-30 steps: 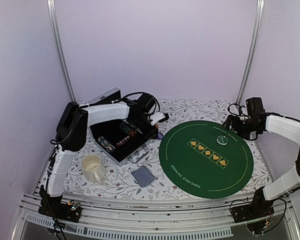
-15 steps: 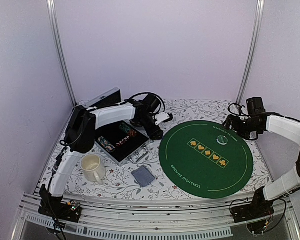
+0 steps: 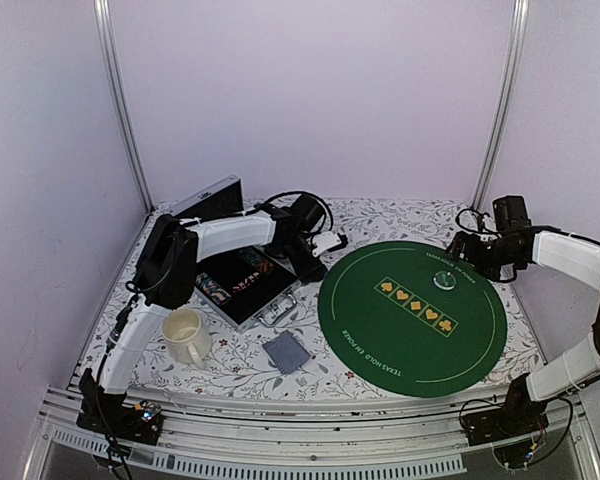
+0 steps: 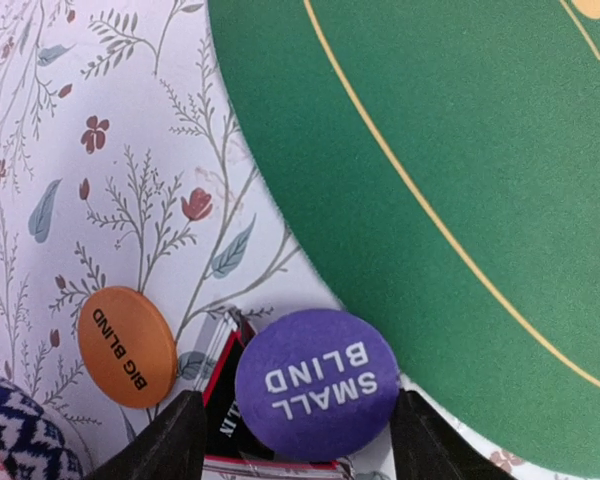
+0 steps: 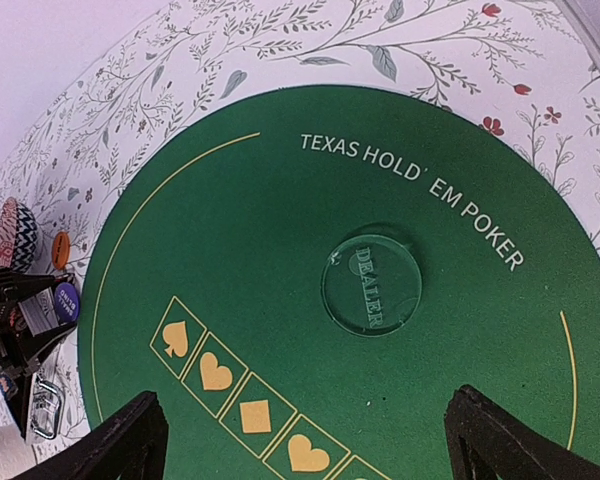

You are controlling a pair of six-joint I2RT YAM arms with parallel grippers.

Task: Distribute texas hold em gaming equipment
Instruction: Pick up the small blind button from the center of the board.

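The clear disc (image 5: 370, 284) lies on the green mat (image 3: 420, 345) towards 1 o'clock, so one piece looks placed. The purple disc (image 4: 317, 383) and orange disc (image 4: 126, 346) sit on the tablecloth (image 4: 130, 150) just off the mat's 10 o'clock edge. The left gripper (image 4: 295, 425) straddles the purple one, jaws wide. The right gripper (image 5: 305, 430) hangs wide and empty. The cards (image 3: 286, 352) at 8 o'clock and the chips (image 3: 213, 290) in the case (image 3: 255, 300) look undistributed.

Black-red marker (image 4: 223, 405) mostly under the purple disc (image 4: 316, 383) — striped round object (image 4: 10, 440) cut off at the lower-left corner
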